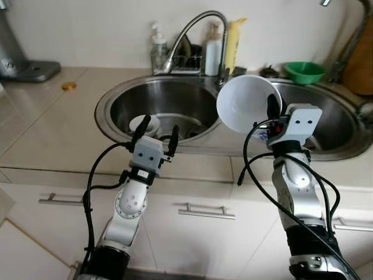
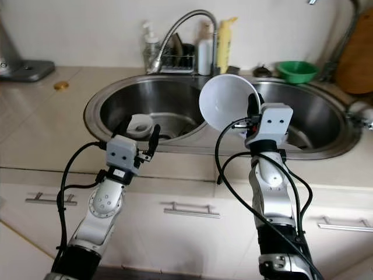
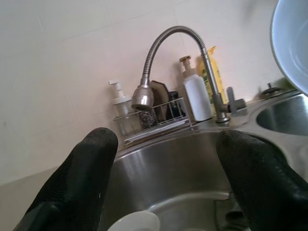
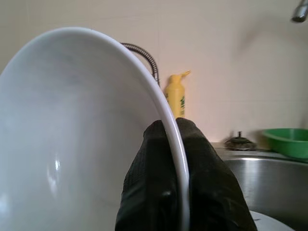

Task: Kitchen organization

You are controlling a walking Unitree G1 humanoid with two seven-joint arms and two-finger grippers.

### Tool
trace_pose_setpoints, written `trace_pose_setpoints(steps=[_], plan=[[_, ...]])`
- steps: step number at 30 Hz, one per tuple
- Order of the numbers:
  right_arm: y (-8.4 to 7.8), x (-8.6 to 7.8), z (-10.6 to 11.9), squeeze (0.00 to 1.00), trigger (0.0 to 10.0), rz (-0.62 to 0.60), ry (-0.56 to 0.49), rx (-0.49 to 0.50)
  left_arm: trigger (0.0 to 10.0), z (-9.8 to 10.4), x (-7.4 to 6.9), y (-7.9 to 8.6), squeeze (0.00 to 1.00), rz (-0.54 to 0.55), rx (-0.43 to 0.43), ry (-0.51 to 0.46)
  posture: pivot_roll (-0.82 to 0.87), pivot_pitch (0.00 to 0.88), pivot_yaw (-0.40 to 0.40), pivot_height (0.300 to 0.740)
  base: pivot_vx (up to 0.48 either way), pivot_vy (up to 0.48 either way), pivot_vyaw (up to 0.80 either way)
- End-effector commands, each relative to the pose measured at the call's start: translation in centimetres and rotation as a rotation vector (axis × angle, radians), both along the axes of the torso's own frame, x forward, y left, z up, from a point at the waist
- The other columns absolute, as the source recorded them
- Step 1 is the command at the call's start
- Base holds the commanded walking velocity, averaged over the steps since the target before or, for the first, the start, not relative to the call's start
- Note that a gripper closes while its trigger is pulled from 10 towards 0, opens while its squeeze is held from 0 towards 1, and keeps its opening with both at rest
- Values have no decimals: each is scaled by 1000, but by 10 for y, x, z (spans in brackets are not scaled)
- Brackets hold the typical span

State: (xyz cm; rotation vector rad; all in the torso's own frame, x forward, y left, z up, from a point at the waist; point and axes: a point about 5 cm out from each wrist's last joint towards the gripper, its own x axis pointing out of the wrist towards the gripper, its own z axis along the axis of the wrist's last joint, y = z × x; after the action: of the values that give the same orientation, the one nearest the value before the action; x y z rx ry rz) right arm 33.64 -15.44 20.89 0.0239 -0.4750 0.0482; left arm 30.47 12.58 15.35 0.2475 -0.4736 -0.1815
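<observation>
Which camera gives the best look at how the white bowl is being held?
The right wrist view: the right hand pinches the white bowl by its rim. Both eye views show the whole bowl raised above the sink; the left wrist view catches its edge.

White bowl (image 4: 72, 134) cropped by the right wrist view's edge; base unseen.

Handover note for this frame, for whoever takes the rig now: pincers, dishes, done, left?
Right pincer: shut on the rim of the white bowl, held tilted in the air above the divide between the two sink basins.
Left pincer: open, holding nothing, at the front edge of the left basin.
A small white cup sits in the left basin.
Done: bowl lifted.
Left: set the bowl down, probably fetch the cup.
</observation>
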Motion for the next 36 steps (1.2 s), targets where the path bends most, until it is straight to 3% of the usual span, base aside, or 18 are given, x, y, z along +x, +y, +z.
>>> trace_pose_setpoints(steps=[1,11,15,19,26,27,31,32,33,34,35,36], plan=[[-12,1,1,0,0,-40,5,0,10000,5,0,-8,0,-28,-5,-21,47,0,26,740,0,0,0],[-16,2,-1,0,0,-63,19,14,10000,5,0,-9,0,-29,-5,-17,46,0,27,740,0,0,0],[-22,7,-6,0,0,-105,71,-20,10000,5,0,-9,0,-29,-5,-16,47,0,26,740,0,0,0],[-36,14,-10,0,0,-167,127,-40,10000,5,0,-10,0,-32,-4,-17,47,0,27,740,0,0,0],[-79,31,-5,0,0,-358,221,-59,10000,4,0,-10,0,-38,0,-11,48,0,26,740,0,0,0],[-79,31,-5,0,0,-358,221,-59,10000,4,0,-10,0,-38,0,-11,48,0,26,740,0,0,0],[-101,36,-3,0,0,-482,268,-205,10000,4,0,-11,0,-38,-1,-9,51,0,24,740,0,0,0],[-101,36,-3,0,0,-482,268,-205,10000,4,0,-11,0,-38,-1,-9,51,0,24,740,0,0,0],[-100,39,-4,0,0,-465,291,-336,10000,4,0,-11,0,-39,0,-8,53,0,24,740,0,0,0],[-100,39,-4,0,0,-465,291,-336,10000,4,0,-11,0,-39,0,-8,53,0,24,740,0,0,0],[-92,44,-11,0,0,-385,343,-474,10000,3,0,-11,0,-40,1,-6,53,0,24,740,0,0,0],[-92,44,-11,0,0,-385,343,-474,10000,3,0,-11,0,-40,1,-6,53,0,24,740,0,0,0]])
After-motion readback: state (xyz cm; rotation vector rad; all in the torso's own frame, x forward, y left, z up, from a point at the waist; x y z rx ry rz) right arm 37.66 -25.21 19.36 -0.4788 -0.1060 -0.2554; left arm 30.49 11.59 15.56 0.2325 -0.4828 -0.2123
